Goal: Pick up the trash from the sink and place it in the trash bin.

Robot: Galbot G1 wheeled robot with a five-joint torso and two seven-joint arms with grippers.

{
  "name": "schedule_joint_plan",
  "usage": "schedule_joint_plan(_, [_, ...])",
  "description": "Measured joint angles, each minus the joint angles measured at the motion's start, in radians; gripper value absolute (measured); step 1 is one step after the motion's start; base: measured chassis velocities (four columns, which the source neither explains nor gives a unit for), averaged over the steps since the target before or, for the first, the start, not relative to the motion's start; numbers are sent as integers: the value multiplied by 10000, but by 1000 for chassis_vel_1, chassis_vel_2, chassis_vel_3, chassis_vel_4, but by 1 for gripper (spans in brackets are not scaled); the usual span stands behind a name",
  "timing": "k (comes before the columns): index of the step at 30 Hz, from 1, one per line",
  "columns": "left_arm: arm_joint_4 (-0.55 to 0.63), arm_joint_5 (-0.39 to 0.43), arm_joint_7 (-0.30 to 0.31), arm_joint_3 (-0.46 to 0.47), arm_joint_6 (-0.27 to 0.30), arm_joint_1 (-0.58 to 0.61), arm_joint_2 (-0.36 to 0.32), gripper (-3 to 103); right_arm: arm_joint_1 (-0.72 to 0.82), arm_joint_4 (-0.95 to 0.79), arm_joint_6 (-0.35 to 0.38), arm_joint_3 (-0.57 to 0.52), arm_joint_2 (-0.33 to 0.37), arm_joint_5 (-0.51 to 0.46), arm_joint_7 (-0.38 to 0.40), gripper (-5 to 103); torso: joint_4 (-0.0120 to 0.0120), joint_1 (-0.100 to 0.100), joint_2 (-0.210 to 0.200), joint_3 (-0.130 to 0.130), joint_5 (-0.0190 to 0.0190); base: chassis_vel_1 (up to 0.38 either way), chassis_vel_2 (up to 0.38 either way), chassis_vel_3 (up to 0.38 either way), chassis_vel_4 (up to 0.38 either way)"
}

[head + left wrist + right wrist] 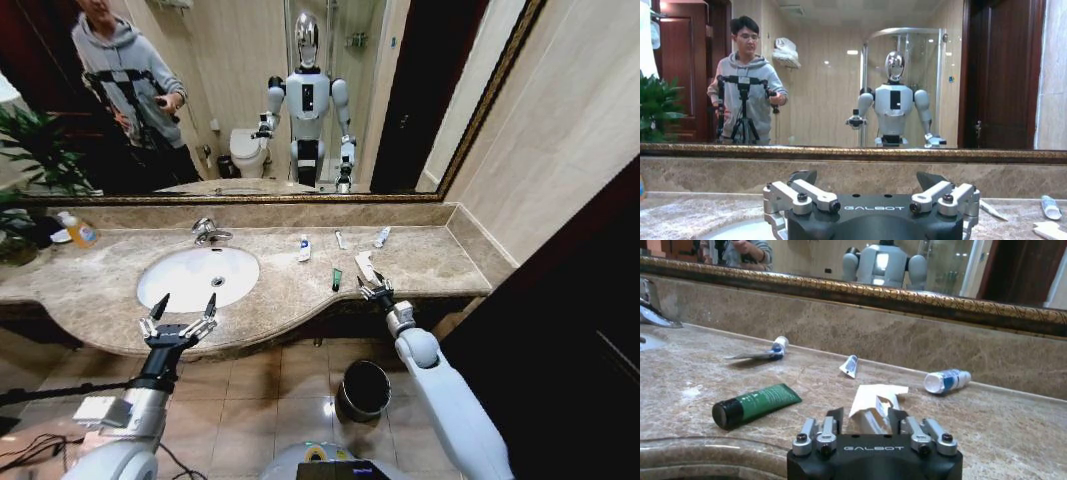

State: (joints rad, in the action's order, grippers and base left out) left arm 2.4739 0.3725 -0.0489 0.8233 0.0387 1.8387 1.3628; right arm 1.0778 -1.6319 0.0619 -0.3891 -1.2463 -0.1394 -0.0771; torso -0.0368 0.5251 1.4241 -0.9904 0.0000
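Sink [160, 290] basin holds nothing; trash bin [364, 389] stands on the floor below the surface's front edge, contents unclear. Right gripper [374, 291] fingers are closing around the crumpled white wrapper [875, 402] near that edge, green tube [755, 404] beside. Left gripper [178, 318] hovers over the sink's front rim, fingers wide.

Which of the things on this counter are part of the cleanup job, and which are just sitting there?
Job:
green tube
white wrapper, at the right tool
tube by the tap
sachet
small tube
sink
bin

Just there:
orange bottle
plant
left tool, open over the counter edge
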Motion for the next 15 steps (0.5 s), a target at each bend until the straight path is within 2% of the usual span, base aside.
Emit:
schedule_joint_plan(2, [0,-1,0,0,0,0,0,100,-9,41,-25,-10,-7,-20,2,45,0,0,0,0,0,0,0,0,0])
schedule_joint_plan(6, [0,0,0,0,0,0,0,100,-4,114,-129,-70,-6,-32,10,24,0,0,0,0,0,0,0,0,0])
schedule_joint_plan(9, [0,0,0,0,0,0,0,100,33,105,-152,-101,16,-56,19,18,0,0,0,0,1,0,0,0,0])
schedule_joint_plan(12, [0,0,0,0,0,0,0,100,148,-104,-157,-190,104,-158,36,3,0,0,0,0,1,0,0,0,0])
schedule_joint_plan(15, [0,0,1,0,0,0,0,100,279,-343,-157,-276,168,-244,42,1,-1,0,0,0,1,0,0,0,0])
